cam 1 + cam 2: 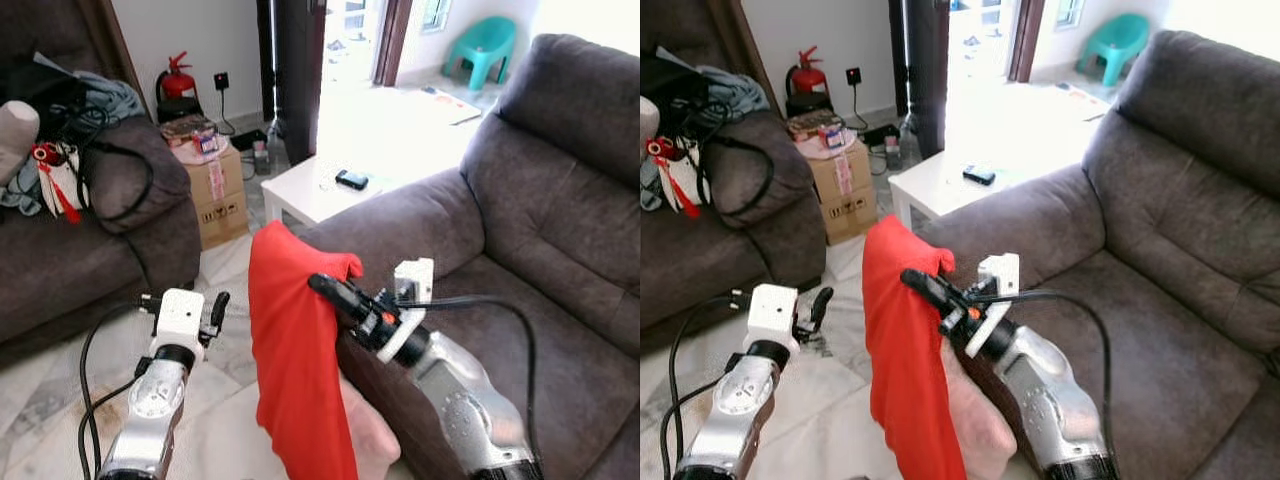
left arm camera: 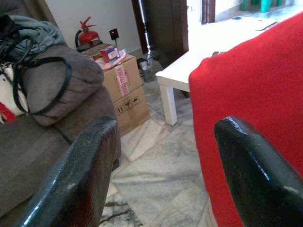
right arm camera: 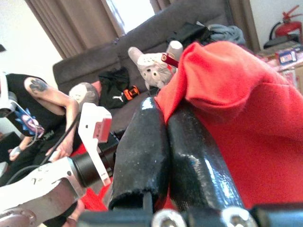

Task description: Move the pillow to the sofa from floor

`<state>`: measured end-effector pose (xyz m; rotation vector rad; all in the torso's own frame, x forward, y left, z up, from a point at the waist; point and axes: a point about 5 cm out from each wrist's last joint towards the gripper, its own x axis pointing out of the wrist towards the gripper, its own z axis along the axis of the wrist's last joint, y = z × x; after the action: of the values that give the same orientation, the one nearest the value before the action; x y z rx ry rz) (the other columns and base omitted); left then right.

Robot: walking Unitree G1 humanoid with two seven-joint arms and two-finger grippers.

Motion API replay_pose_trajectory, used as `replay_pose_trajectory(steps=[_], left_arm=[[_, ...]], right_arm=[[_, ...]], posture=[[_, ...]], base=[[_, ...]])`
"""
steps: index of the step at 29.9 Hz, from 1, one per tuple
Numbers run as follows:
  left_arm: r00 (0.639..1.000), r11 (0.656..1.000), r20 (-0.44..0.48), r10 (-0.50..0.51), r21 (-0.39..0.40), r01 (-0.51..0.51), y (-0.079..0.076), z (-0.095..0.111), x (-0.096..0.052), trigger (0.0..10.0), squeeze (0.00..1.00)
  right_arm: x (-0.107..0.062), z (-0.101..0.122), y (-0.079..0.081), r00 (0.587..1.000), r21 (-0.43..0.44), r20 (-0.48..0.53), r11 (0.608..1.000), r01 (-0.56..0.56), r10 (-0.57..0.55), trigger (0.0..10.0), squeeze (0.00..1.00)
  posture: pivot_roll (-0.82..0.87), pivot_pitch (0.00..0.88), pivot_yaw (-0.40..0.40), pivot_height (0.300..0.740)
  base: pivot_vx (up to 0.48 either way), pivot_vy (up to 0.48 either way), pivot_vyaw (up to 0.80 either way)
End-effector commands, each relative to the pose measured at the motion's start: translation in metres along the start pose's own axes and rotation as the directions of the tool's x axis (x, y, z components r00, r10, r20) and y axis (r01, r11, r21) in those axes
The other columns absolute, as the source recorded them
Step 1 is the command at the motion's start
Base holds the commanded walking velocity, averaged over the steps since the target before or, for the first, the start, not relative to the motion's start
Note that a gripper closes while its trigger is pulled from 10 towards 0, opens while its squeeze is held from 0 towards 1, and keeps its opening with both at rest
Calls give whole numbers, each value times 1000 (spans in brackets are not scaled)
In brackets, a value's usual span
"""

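Pale marbled floor (image 1: 225, 265), carrying a cardboard box (image 1: 217, 195) beside the arm of the left-hand sofa (image 1: 100, 255), with small packets on its lid. Behind it, by the wall, a red fire extinguisher (image 1: 177, 78). White low bench (image 1: 315, 190) standing near the box, bearing one small dark object (image 1: 351, 179) (too small to identify). Bags and bundled clothes (image 1: 70, 110) heaped on the left-hand sofa. Grey sofa (image 1: 560, 230) on the right, seat bare.

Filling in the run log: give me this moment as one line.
right claw: shut on red pillow, lifted beside sofa | left claw: open, free | pillow not yet on sofa
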<state>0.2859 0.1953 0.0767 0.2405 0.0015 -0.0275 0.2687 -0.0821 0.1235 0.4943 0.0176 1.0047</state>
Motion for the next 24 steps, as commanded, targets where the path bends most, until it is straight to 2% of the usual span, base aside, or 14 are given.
replay_pose_trajectory(steps=[1,4,7,10,12,13,14,15,18,24], left_arm=[[1000,1000,1,-16,13,16,-1,2,0,10000,0],[1000,1000,1,-17,13,17,-1,2,0,10000,0],[1000,1000,0,-22,15,22,-1,2,0,10000,0],[1000,1000,-4,-23,14,23,-2,1,0,10000,0],[1000,1000,-6,-25,13,25,-3,0,0,10000,0],[1000,1000,-10,-29,11,29,-5,-1,-1,10000,0],[999,999,-12,-30,10,30,-5,-2,-1,10000,0],[999,999,-12,-30,10,30,-5,-2,-1,10000,0],[999,999,-21,-31,9,32,-5,-5,-2,10000,0],[999,1000,-29,-29,0,29,-5,-8,-3,10000,0]], right_arm=[[4,24,4,994,-57,102,998,-23,29,10000,0],[3,25,-3,993,-53,111,998,33,-27,10000,0],[-5,24,-31,960,-90,113,960,266,-256,10000,0],[-16,19,-54,891,-80,111,889,450,-441,10000,0],[-23,18,-62,849,-84,117,847,525,-515,10000,0],[-31,14,-71,800,-76,129,799,597,-586,10000,0],[-35,11,-75,776,-92,118,771,630,-620,10000,0],[-35,11,-75,776,-92,118,771,630,-620,10000,0],[-45,-2,-81,736,-122,82,726,677,-673,10000,0],[-54,-21,-83,707,-69,58,703,708,-705,10000,0]], posture=[[128,0,-66,740],[127,0,-65,740],[127,0,-64,740],[127,0,-64,740],[125,0,-63,740],[126,0,-63,740],[127,0,-62,740],[127,0,-62,740],[123,0,-62,740],[115,0,-63,740]], base=[[0,0,0],[0,0,0],[0,0,0],[0,0,0],[0,0,0],[0,0,0],[0,0,0],[0,0,0],[0,0,0],[0,0,0]])
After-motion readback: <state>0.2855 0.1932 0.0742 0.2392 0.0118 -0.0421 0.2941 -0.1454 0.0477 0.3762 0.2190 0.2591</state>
